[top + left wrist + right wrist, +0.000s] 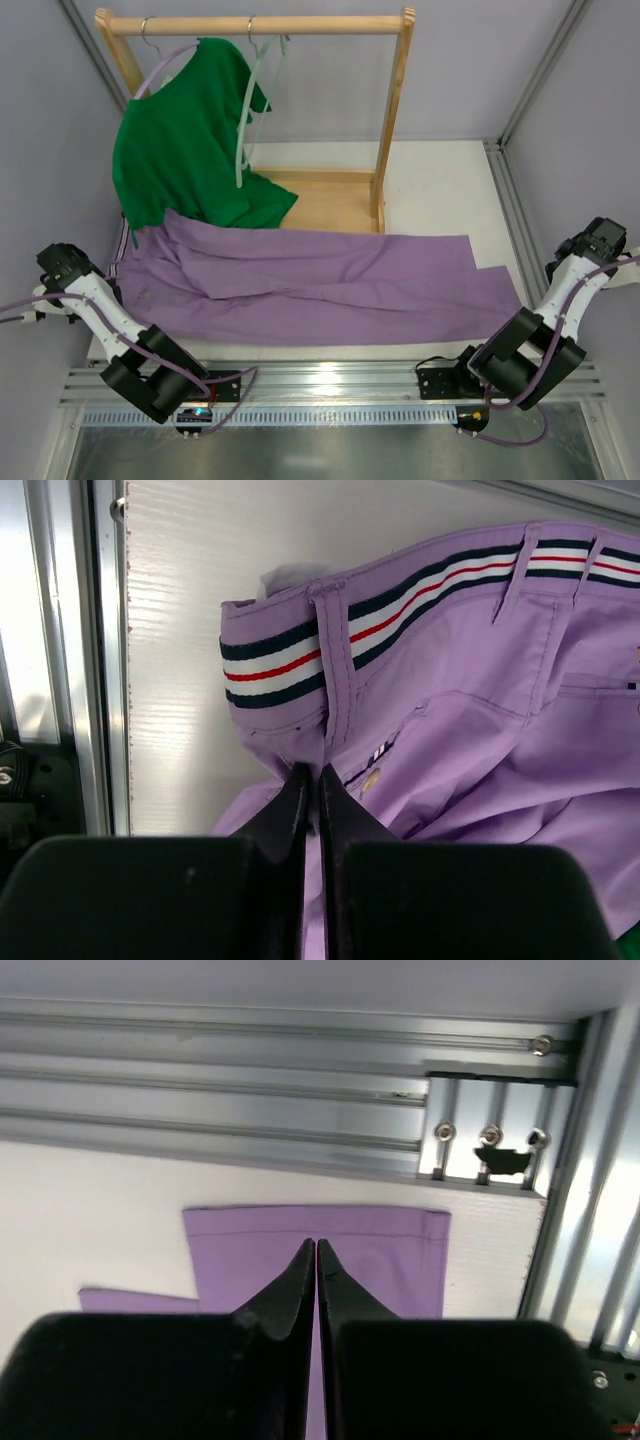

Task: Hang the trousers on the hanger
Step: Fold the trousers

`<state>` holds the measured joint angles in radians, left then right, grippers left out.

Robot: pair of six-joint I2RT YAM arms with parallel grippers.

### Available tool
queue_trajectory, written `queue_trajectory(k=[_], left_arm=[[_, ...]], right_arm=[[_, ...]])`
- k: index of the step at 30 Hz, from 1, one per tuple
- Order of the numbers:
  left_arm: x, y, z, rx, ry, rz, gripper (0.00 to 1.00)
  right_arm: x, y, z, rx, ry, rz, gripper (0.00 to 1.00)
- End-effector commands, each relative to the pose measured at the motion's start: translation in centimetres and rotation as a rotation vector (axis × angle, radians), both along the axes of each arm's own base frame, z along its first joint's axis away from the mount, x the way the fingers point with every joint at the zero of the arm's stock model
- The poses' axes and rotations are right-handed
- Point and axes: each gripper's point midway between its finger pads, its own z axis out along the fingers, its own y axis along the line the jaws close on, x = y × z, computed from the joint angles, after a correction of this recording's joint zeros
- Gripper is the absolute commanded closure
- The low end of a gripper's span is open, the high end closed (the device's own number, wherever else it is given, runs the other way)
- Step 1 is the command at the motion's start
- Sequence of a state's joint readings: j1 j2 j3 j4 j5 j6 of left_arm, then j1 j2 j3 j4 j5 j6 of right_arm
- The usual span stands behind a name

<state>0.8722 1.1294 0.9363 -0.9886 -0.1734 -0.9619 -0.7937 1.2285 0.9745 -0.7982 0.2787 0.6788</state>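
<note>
On ribbed white table (440,190), soft lilac trousers (330,285) lie flat; left gripper (310,772), right gripper (316,1245) both fully closed.

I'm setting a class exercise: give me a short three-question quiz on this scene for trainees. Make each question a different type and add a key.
1. True or false: the soft lilac fabric trousers already hang on the thin pale grey-green plastic hanger.
2. Which part of the trousers lies at the left gripper? A) striped waistband B) leg hems C) neither.
3. Which garment hangs on the wooden clothes rack?
Key: 1 false, they lie on the white table; 2 A; 3 the dark green T-shirt.
</note>
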Motion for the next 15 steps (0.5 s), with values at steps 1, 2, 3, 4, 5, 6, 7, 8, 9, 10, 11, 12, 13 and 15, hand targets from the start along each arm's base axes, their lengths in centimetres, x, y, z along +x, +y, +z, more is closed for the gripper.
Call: queue_trajectory(k=[1,2,3,4,5,6,7,8,9,10,11,12,13,15], left_arm=[[0.6,-0.8,0.7,-0.042,-0.028,-0.006,1.00],[0.6,-0.9,0.5,-0.045,-0.030,-0.012,1.00],[0.4,-1.1,0.1,-0.051,-0.025,-0.013,1.00],[0.4,-1.1,0.0,-0.048,-0.029,-0.016,1.00],[0.6,-1.3,-0.1,-0.046,-0.033,-0.026,1.00],[0.7,-1.4,-0.1,-0.038,-0.044,-0.032,0.99],[0.9,-1.7,-0.6,-0.048,-0.051,-0.040,1.00],[1.2,-1.7,-0.6,-0.038,-0.071,-0.039,0.99],[1.3,-1.8,-0.8,-0.042,-0.077,-0.040,1.00],[1.3,-2.2,-1.3,-0.060,-0.085,-0.039,1.00],[1.6,-2.3,-1.4,-0.059,-0.101,-0.040,0.99],[1.7,-2.4,-1.6,-0.065,-0.106,-0.041,1.00],[1.9,-2.5,-1.7,-0.071,-0.112,-0.045,1.00],[2.1,-2.4,-1.6,-0.064,-0.112,-0.053,1.00]], right_arm=[[2.1,2.2,1.3,0.012,-0.124,0.167,0.96],[1.5,3.6,-0.8,0.059,-0.104,0.183,0.96],[1.2,4.3,-1.7,0.080,-0.097,0.187,0.88],[0.4,4.8,-3.1,0.103,-0.066,0.179,0.81],[0.0,4.8,-3.7,0.105,-0.044,0.173,0.72],[-0.5,4.8,-4.1,0.113,-0.017,0.163,0.67],[-1.2,5.1,-4.5,0.135,0.024,0.151,0.62],[-1.4,5.3,-5.2,0.164,0.044,0.147,0.60],[-1.7,5.5,-5.7,0.173,0.054,0.136,0.60],[-2.2,5.7,-6.6,0.183,0.072,0.124,0.56],[-2.5,5.9,-7.2,0.198,0.082,0.096,0.55],[-2.8,6.0,-7.6,0.201,0.093,0.086,0.51],[-2.8,6.1,-8.3,0.198,0.089,0.087,0.43],[-3.3,5.8,-9.1,0.204,0.127,0.070,0.39]])
